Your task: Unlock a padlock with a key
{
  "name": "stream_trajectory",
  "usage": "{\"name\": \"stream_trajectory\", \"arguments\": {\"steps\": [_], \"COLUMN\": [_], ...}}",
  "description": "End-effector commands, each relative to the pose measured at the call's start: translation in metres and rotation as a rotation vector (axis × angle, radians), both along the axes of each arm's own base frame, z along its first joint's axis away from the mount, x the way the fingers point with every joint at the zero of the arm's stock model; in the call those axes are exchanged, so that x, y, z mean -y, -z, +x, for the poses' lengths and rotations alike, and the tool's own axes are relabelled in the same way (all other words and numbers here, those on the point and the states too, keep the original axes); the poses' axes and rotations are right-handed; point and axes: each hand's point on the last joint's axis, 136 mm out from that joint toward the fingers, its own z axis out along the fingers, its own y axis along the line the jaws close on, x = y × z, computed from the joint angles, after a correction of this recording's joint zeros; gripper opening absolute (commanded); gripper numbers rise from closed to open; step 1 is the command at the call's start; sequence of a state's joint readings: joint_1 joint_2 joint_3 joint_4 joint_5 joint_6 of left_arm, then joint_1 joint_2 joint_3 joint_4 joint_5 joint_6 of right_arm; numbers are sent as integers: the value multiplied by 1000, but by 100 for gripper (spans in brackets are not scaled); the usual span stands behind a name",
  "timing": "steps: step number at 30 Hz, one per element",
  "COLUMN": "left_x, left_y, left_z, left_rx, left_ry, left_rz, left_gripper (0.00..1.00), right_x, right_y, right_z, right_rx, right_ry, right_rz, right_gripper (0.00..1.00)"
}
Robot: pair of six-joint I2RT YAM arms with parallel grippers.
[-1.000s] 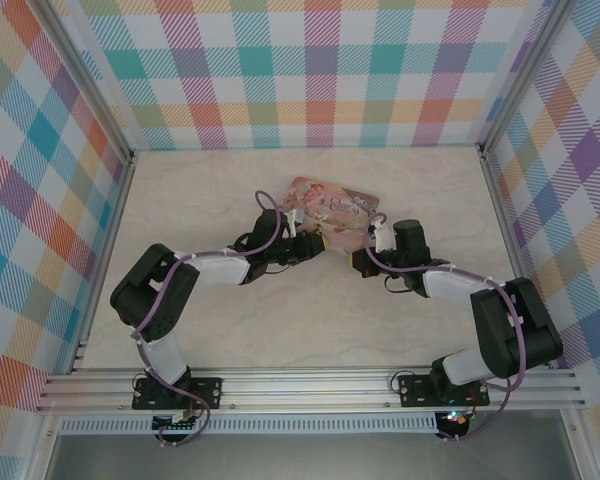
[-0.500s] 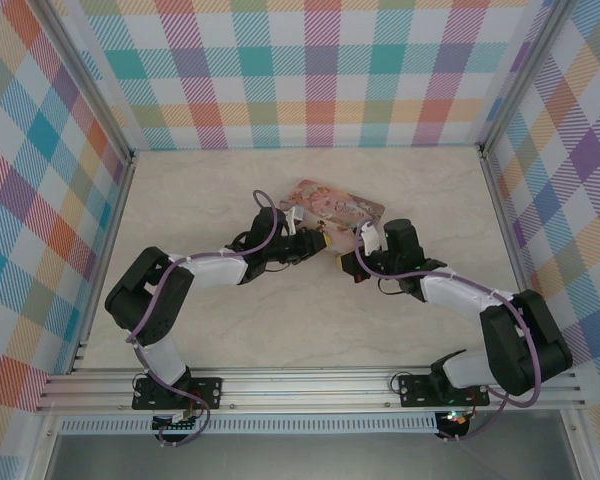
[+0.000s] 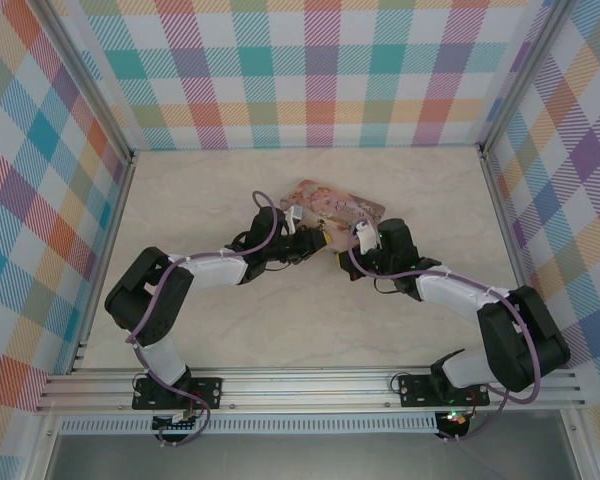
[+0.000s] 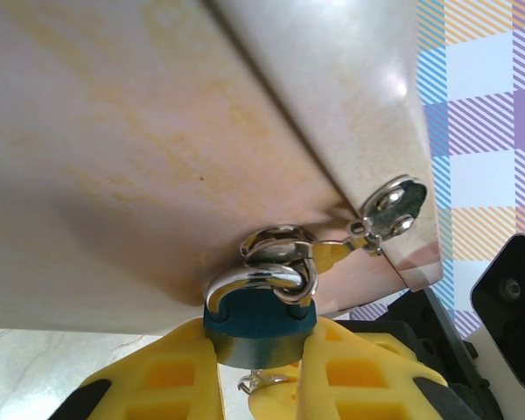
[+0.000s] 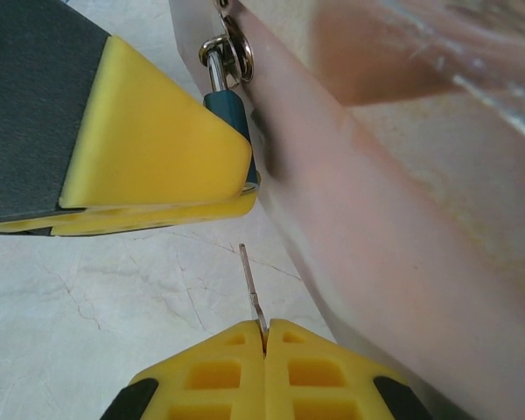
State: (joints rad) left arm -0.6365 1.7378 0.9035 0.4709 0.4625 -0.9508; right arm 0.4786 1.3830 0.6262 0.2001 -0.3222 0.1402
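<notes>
Grips padlock [image 4: 261,319] at hasp [image 4: 278,247] of tin [image 4: 157,114] in narrowly parted left gripper [image 4: 261,350], pinches key [image 5: 250,284] in fully closed right gripper [image 5: 264,337] just short of it; risks bending or dropping thin blade if driven off-line from unseen keyhole.

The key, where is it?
In the right wrist view, the key pokes out of the right claw, just below the blue padlock pinched by the left claw, beside the tin.

A pink illustrated tin [image 3: 336,203] is lying on the pale marbled table [image 3: 200,200], seemingly tilted up at its near edge; plaid walls [image 3: 310,70] are enclosing them.
</notes>
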Motion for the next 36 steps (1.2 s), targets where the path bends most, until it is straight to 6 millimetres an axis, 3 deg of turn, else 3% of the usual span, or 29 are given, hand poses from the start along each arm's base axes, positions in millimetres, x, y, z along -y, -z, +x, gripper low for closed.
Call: {"name": "stream_trajectory", "arguments": {"steps": [1, 25, 36], "left_x": [7, 6, 6], "left_y": [-37, -33, -32], "left_z": [1, 1, 1], "left_rx": [83, 66, 61], "left_ry": [13, 4, 1], "left_rz": [-81, -80, -78], "left_gripper": [6, 5, 5], "right_x": [-6, -21, -15], "right_y": [-14, -27, -31], "right_z": [15, 23, 23], "right_rx": [71, 100, 135], "right_ry": [3, -14, 13], "right_rz": [7, 71, 69], "right_gripper": [1, 2, 2]}}
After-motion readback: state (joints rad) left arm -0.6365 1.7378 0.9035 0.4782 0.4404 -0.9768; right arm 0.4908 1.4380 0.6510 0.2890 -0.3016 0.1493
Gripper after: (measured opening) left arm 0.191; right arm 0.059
